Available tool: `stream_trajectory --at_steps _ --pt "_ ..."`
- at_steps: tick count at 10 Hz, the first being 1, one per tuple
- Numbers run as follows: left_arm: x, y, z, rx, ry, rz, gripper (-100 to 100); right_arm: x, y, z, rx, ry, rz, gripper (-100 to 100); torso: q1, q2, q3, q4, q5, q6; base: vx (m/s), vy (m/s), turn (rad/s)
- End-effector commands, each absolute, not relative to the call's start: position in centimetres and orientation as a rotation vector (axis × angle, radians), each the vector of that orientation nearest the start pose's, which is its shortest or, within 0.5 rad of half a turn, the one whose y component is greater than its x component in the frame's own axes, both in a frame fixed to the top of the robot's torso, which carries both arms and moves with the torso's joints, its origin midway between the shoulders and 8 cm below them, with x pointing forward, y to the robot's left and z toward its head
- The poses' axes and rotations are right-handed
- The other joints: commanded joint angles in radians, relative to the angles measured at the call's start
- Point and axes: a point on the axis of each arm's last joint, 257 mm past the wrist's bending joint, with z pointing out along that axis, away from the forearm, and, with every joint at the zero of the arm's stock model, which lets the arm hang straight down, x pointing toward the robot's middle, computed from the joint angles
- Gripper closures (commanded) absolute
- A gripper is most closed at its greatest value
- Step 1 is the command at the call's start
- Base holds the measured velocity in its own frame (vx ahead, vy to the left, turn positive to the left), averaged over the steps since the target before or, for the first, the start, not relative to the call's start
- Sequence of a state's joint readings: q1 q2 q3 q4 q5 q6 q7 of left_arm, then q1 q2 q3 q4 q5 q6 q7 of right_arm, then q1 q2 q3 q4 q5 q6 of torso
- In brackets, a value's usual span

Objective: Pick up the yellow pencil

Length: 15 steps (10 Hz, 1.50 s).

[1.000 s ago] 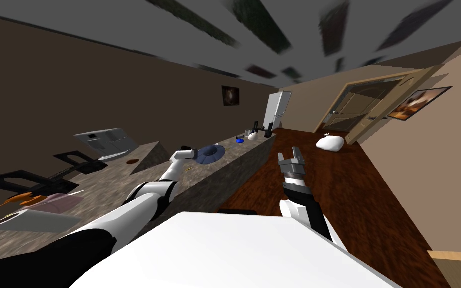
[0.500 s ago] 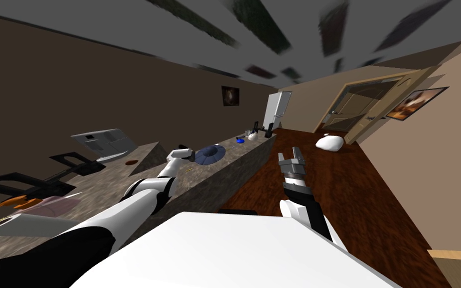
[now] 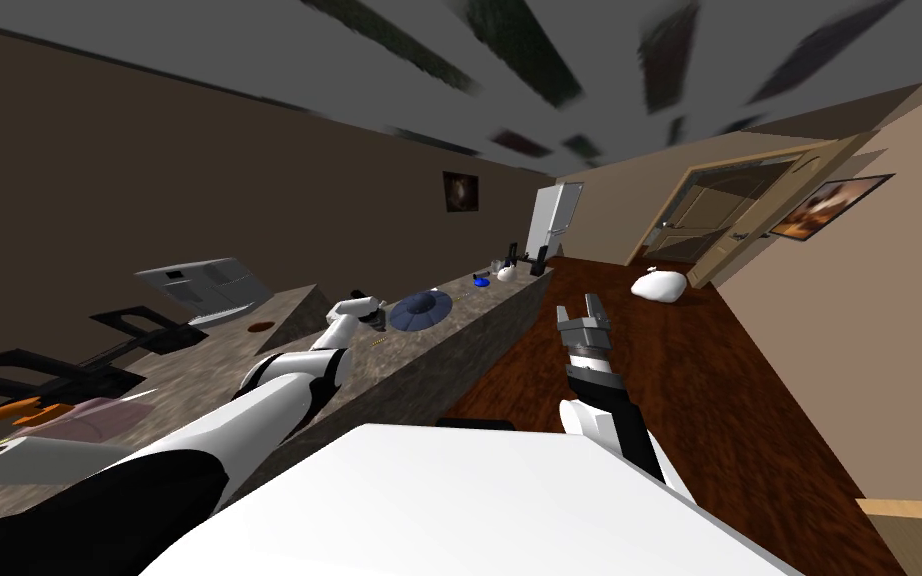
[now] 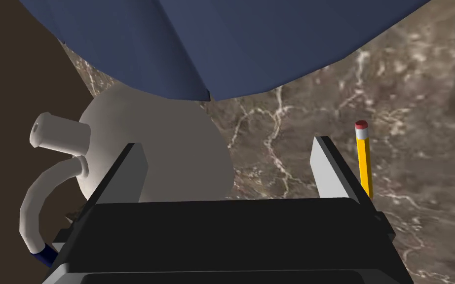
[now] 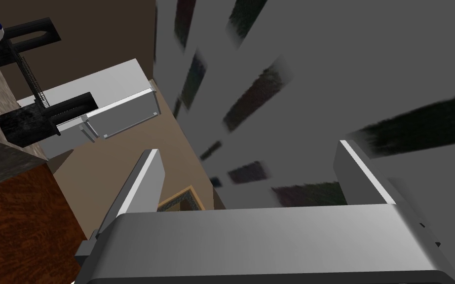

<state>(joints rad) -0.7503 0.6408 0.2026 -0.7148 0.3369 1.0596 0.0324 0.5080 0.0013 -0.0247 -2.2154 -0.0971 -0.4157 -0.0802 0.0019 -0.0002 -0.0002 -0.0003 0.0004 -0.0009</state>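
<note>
One yellow pencil [image 4: 363,162] just outside left gripper [image 4: 226,145]: spread wide, empty.

Quick tally: one yellow pencil [image 4: 364,162], one dark blue hat [image 4: 221,39], two pale jugs [image 4: 172,148], one white sack [image 3: 660,287], two wall pictures [image 3: 461,191] [image 3: 829,208], plus left claw [image 4: 226,143] and right claw [image 3: 583,305].

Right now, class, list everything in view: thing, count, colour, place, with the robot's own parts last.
counter: one, brown marbled, to the robot's left.
pencil: one, yellow, flat on the counter.
jug: two, off-white, on the counter, one near the pencil, one at the far end.
hat-shaped thing: one, dark blue, beyond the nearer jug.
sack: one, white, on the wooden floor.
left gripper: one, grey fingers, open, above the counter, pencil just outside them.
right gripper: one, grey fingers, open, raised over the floor.
</note>
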Motion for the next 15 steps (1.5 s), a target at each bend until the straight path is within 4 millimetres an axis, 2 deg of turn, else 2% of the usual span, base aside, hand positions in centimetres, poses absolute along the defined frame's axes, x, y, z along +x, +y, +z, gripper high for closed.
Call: stream_trajectory --at_steps 1,2,4,5,6,7,8,11,13,15 --pt "55.0 52.2 -29.1 -2.229 1.478 -0.353 -100 36.4 -30.6 -2.4 0.879 0.623 1.369 0 0.000 0.000 0.000 0.000 0.000 0.000 0.015 0.027 -0.013" --pt "54.1 52.7 -29.0 -2.292 1.455 -0.345 -100 36.4 -30.6 -2.4 0.879 0.623 1.369 0 0.000 0.000 0.000 0.000 0.000 0.000 0.021 0.036 -0.015" --pt "53.1 52.6 -30.0 -2.327 1.462 -0.317 -100 36.4 -30.6 -2.4 0.879 0.623 1.369 0 0.001 0.000 0.000 0.000 0.000 0.000 0.013 0.025 -0.002" --pt "51.6 52.8 -30.5 -2.412 1.444 -0.292 -100 36.4 -30.6 -2.4 0.879 0.623 1.369 0 0.000 0.000 0.000 0.000 0.000 0.000 0.009 0.024 -0.011" --pt "51.4 52.8 -30.8 -2.421 1.445 -0.284 -100 36.4 -30.6 -2.4 0.879 0.623 1.369 0 0.000 0.000 0.000 0.000 0.000 0.000 0.013 0.028 -0.011" --pt "49.9 52.8 -31.3 -2.499 1.423 -0.263 -100 36.4 -30.6 -2.4 0.879 0.623 1.369 0 0.000 0.000 0.000 0.000 0.000 0.000 0.021 0.043 -0.020" --pt "50.2 52.7 -30.9 -2.492 1.429 -0.268 -100 36.4 -30.6 -2.4 0.879 0.623 1.369 0 0.001 0.000 0.000 0.000 0.000 0.000 0.017 0.038 -0.006" --pt "48.1 52.5 -32.0 -2.589 1.411 -0.228 -100 36.4 -30.6 -2.4 0.879 0.623 1.369 0 0.000 0.000 0.000 0.000 0.000 0.000 0.013 0.019 -0.005" --pt "45.5 52.0 -32.9 -2.721 1.379 -0.185 -100 36.4 -30.6 -2.4 0.879 0.623 1.369 0 0.000 0.000 0.000 0.000 0.000 0.000 0.026 0.042 -0.013" --pt "45.4 52.0 -32.9 -2.723 1.380 -0.183 -100 36.4 -30.6 -2.4 0.879 0.623 1.369 0 0.001 0.000 0.000 0.000 0.001 0.000 0.006 0.027 -0.008"
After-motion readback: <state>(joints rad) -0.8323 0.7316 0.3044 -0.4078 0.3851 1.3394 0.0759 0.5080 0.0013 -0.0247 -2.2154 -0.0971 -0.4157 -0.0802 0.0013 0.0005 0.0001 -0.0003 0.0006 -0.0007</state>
